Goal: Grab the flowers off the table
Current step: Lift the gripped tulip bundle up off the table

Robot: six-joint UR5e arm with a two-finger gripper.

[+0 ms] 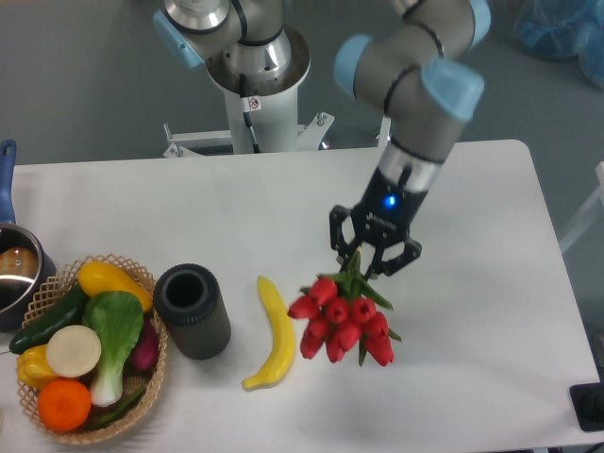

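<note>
Illumination was bright, even and diffuse, apparently from overhead. The white table [189,203] showed no glare and only faint, soft shadows beneath objects. Focus was moderately soft across the frame. The flowers [343,321] appeared slightly blurred. No evident distortion was noted at the edges.
</note>
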